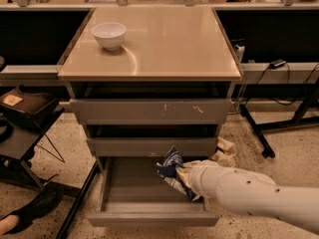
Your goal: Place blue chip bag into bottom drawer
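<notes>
**Gripper over bottom drawer, fingers clenched on blue chip bag.**
Raise your fingers and the bag could snag the middle drawer just above them.

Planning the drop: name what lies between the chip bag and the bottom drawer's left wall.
Only bare bottom drawer floor, in the camera view. The gripper grips the chip bag at right.

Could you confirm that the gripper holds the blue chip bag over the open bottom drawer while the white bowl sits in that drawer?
Not quite: the camera view shows the white bowl on the cabinet's tan top. The gripper does hold the blue chip bag over the open bottom drawer.
</notes>
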You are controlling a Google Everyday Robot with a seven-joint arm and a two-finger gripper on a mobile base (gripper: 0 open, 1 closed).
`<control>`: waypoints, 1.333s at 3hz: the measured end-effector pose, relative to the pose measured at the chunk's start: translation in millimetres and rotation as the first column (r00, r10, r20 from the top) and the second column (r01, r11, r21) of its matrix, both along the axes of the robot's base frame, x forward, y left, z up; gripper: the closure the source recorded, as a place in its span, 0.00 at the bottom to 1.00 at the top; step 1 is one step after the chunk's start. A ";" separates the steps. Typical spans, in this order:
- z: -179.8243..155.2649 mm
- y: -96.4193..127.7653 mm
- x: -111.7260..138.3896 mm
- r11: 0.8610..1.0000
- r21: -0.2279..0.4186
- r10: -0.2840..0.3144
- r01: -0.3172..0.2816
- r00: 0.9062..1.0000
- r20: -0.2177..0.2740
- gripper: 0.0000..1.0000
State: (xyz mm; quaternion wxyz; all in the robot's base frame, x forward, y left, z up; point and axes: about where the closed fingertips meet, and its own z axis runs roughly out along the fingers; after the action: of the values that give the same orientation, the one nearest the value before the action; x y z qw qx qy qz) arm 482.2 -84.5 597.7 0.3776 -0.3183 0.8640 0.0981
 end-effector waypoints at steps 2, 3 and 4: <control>-31.1 -10.5 9.8 0.999 -0.002 -0.044 0.044 0.999 -0.024 1.00; -93.1 -17.7 42.1 0.994 -0.025 -0.105 0.104 0.994 -0.026 1.00; -144.1 -18.6 96.7 0.983 -0.052 -0.173 0.176 0.984 0.042 1.00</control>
State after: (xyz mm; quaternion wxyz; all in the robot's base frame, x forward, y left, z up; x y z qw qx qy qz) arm 578.9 -103.2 453.6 0.3920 -0.2535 0.8837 0.0346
